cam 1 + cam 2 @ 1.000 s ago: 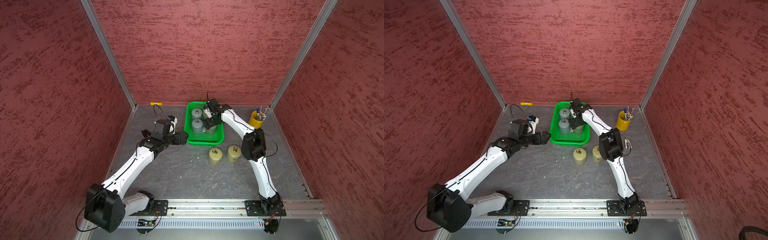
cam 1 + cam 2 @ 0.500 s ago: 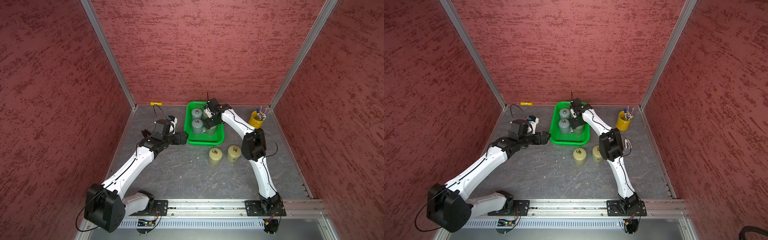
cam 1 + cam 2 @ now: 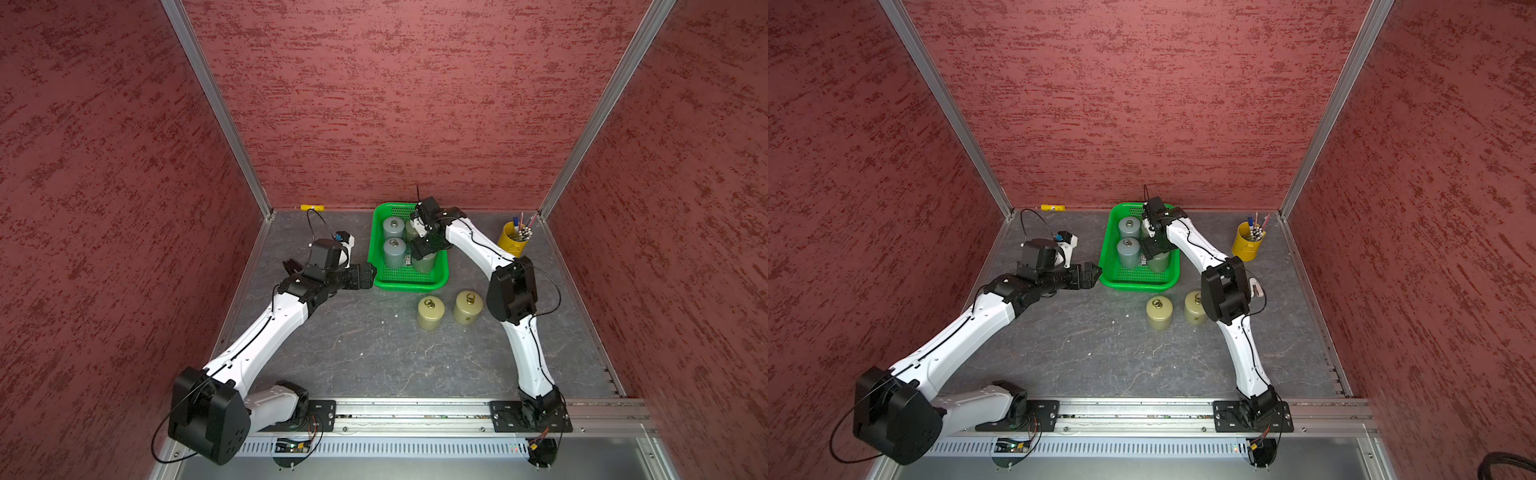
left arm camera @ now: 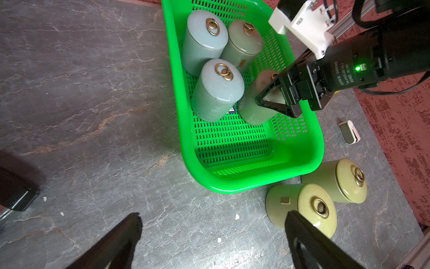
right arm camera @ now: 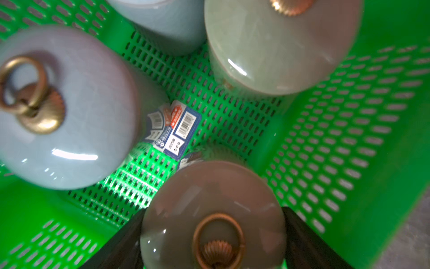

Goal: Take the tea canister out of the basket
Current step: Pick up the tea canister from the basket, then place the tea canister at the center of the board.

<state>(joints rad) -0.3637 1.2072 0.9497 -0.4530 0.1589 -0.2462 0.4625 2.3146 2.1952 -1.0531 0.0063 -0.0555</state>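
The green basket stands at the back of the table and holds several tea canisters. My right gripper reaches down into it, and its black fingers press both sides of a grey-green tea canister with a brass ring on its lid. That canister stands on the mesh floor at the basket's right side. My left gripper hovers open just off the basket's near left corner, with nothing between its fingers.
In the basket stand two blue-grey canisters and another grey-green one. Two olive canisters stand on the table in front of it. A yellow pen bucket sits at the back right.
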